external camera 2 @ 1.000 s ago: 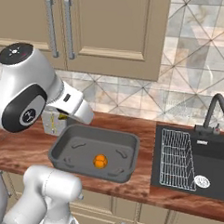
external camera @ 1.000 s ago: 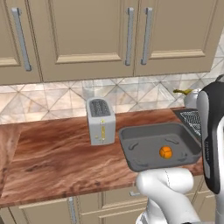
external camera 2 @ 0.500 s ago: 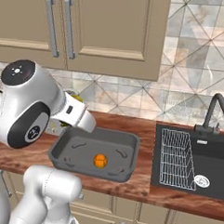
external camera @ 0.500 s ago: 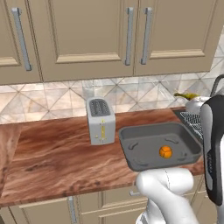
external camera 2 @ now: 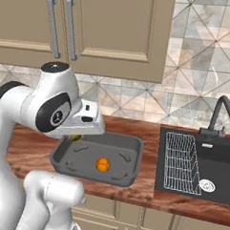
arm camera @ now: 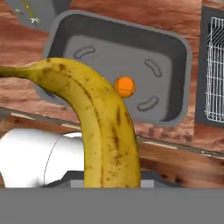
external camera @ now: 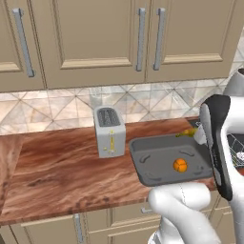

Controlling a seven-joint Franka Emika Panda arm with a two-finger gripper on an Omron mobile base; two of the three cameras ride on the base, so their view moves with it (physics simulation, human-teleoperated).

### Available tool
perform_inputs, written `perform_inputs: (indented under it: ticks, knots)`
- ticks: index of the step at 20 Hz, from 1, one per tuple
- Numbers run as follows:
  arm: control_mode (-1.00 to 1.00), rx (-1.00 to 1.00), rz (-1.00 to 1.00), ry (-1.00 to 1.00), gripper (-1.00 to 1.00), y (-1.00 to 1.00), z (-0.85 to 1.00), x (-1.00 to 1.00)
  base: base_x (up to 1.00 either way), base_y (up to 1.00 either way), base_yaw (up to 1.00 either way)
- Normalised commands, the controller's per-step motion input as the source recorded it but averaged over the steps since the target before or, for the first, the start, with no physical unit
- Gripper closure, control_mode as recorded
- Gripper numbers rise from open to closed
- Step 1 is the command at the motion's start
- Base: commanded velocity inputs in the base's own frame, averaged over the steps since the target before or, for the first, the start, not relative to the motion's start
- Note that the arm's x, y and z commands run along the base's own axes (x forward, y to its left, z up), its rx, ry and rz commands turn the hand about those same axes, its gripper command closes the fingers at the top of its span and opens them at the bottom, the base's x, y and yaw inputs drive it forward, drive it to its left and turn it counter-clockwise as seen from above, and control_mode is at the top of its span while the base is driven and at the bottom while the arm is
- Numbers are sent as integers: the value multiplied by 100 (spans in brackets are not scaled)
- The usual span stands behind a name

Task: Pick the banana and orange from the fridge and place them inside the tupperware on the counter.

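Left base view: the tray (external camera: 157, 159) sits on the counter (external camera: 57, 167) at 3 o'clock of the toaster (external camera: 109, 131), a bare strip between them. The orange (external camera: 180, 165) lies inside, toward the near rim. The banana (external camera: 187, 133) peeks over the far rim beside the arm.

Right base view: open wood separates the tray's right rim from the sink (external camera 2: 198, 164) at 3 o'clock.

Hand view: the gripper (arm camera: 111, 186) is clenched on the banana, held above the tray's near edge.
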Motion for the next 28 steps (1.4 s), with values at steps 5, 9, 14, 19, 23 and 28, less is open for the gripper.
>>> perform_inputs:
  ticks: [5,9,14,19,23,28]
  knots:
    - [-100,-14,66,59,100,-2,-28,46,0,0,0]
    - [-100,0,67,3,100,-15,-49,31,0,0,0]
    - [-100,0,41,-37,100,-8,-61,15,0,0,0]
    - [-100,1,7,-31,100,0,-43,25,0,0,0]
    - [-100,5,0,0,100,0,-17,57,0,0,0]
    - [-100,0,0,1,100,0,-15,53,0,0,0]
